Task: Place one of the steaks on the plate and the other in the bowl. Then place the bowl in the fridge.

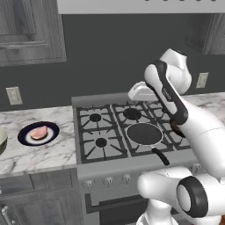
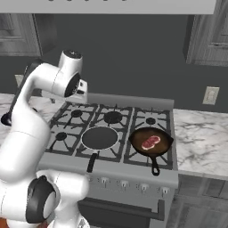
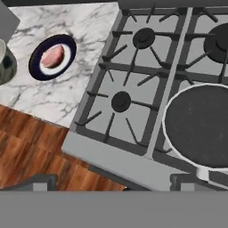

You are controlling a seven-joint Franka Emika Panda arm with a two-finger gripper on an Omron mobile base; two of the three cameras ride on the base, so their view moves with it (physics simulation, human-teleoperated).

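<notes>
While the bowl (image 3: 3,62) is cut off at the frame edge, the pincer (image 1: 141,91) hangs spread wide, holding nothing.

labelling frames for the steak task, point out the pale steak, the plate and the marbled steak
pale steak (image 1: 39,132), left base view, middle of the meat
plate (image 1: 25,139), left base view, dark navy rim
marbled steak (image 2: 151,142), right base view, centre of the slab

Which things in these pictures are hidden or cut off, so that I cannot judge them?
- Bowl: cut by the left edge in the left base view; its inside is unseen.
- Marbled steak and its frying pan: in the left base view the arm covers them.
- Gripper: its fingertips are hidden.
</notes>
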